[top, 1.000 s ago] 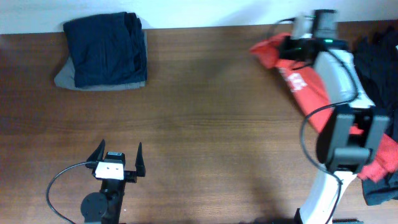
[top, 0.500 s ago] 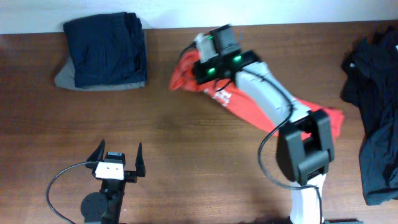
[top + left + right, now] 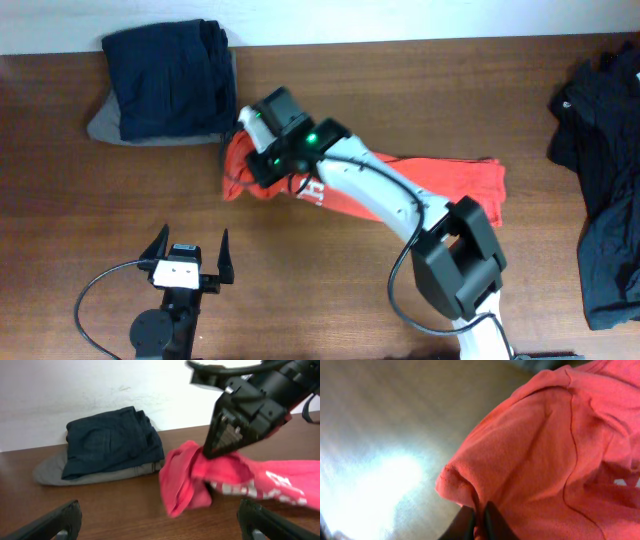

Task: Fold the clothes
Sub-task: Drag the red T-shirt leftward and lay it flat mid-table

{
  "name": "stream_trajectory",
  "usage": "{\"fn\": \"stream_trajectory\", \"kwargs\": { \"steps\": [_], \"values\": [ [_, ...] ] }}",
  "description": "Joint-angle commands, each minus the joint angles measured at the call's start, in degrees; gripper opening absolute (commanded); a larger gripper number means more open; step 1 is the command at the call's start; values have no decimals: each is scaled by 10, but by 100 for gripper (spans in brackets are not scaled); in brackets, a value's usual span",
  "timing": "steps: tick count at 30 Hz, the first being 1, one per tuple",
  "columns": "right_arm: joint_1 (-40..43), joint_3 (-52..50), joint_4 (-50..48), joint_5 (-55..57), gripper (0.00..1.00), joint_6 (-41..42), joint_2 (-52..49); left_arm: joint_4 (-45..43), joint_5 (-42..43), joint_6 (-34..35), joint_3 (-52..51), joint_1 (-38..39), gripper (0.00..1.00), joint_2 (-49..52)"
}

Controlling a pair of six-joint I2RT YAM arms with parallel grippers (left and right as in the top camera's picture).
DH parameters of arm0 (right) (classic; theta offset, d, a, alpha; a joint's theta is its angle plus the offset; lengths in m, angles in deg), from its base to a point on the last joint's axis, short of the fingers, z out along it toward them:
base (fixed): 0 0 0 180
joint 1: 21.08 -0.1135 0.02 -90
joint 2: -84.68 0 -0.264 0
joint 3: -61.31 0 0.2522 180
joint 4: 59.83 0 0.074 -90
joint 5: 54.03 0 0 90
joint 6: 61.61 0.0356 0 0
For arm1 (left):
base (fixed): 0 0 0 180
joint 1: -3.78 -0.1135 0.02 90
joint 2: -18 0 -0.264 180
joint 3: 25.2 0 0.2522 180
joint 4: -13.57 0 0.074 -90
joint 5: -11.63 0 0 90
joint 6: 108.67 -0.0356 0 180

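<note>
An orange-red T-shirt (image 3: pixel 440 185) with white lettering lies stretched across the table's middle, its left end bunched. My right gripper (image 3: pixel 262 160) is shut on that bunched end; in the right wrist view (image 3: pixel 479 519) the two fingers pinch a fold of the T-shirt (image 3: pixel 545 450). In the left wrist view the T-shirt (image 3: pixel 195 480) hangs from the right gripper (image 3: pixel 212 450) just above the wood. My left gripper (image 3: pixel 190 252) is open and empty near the front left; its fingertips frame the left wrist view (image 3: pixel 160 522).
A folded navy garment (image 3: pixel 170 80) sits on a folded grey one (image 3: pixel 105 128) at the back left, also in the left wrist view (image 3: pixel 115 442). A heap of black clothes (image 3: pixel 605 170) lies at the right edge.
My right gripper has dragged the orange-red T-shirt from the back right leftward across the table to beside the folded stack. The left arm has not moved.
</note>
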Motion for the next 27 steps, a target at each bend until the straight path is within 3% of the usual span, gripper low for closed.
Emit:
{"fn": "stream_trajectory", "kwargs": {
  "steps": [1, 4, 7, 11, 12, 14, 18, 22, 27],
  "values": [
    [-39, 11, 1, 28, 16, 4, 27, -1, 8, -9, -5, -3, 99, -5],
    [-63, 11, 1, 40, 17, 4, 27, -1, 8, -9, -5, -3, 99, -5],
    [-72, 11, 1, 68, 32, 4, 27, -1, 8, -9, -5, -3, 99, -5],
    [-63, 11, 5, 87, 33, 5, 34, -1, 8, -9, -5, -3, 99, -5],
    [-56, 11, 6, 87, 37, 5, 37, -1, 8, -9, -5, -3, 99, -5],
    [-38, 14, 12, 87, 56, 5, 49, -1, 8, -9, -5, -3, 99, -5],
    [17, 26, 45, 87, 67, 5, 83, -1, 8, -9, -5, -3, 99, -5],
    [91, 31, 98, 86, 99, 5, 127, -1, 8, -9, -5, -3, 99, -5],
    [186, 31, 198, 79, 99, -2, 172, -1, 8, -9, -5, -3, 99, -5]
  ]
}}
